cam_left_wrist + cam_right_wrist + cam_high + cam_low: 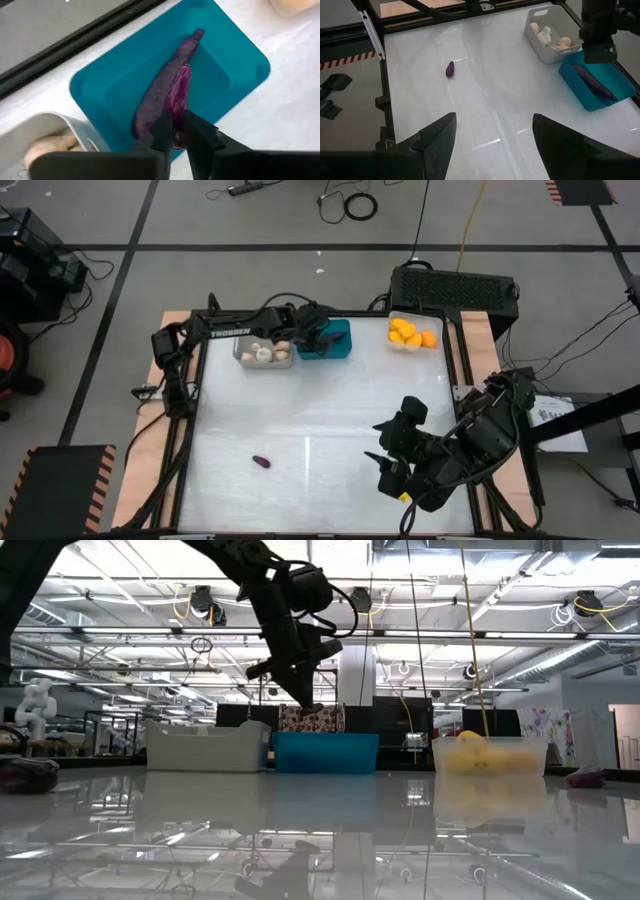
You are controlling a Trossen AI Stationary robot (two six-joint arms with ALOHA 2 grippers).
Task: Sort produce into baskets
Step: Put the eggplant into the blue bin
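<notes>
My left gripper (318,340) (176,125) hangs over the teal basket (338,340) at the table's far side, shut on a small shiny purple vegetable (181,90). A long dark purple vegetable (160,90) lies slantwise on the teal basket's floor. The grey basket (262,352) to its left holds pale bulbs. The clear basket (413,332) to its right holds yellow-orange fruits. Another small purple piece (261,462) (450,68) lies on the table near the front left. My right gripper (492,145) (390,470) is open and empty at the near right. My left gripper pinches the small purple vegetable by its near end (178,134) between its two fingertips (162,127). The fingers come from above, slanting down, and lie along it. It is held clear above the teal basket, just over the long vegetable.
A black box with cables (455,285) stands behind the clear basket. The three baskets stand in a row along the far edge, also in the low view, where the teal one (325,752) is in the middle. The white table top (320,420) lies between the baskets and my right arm.
</notes>
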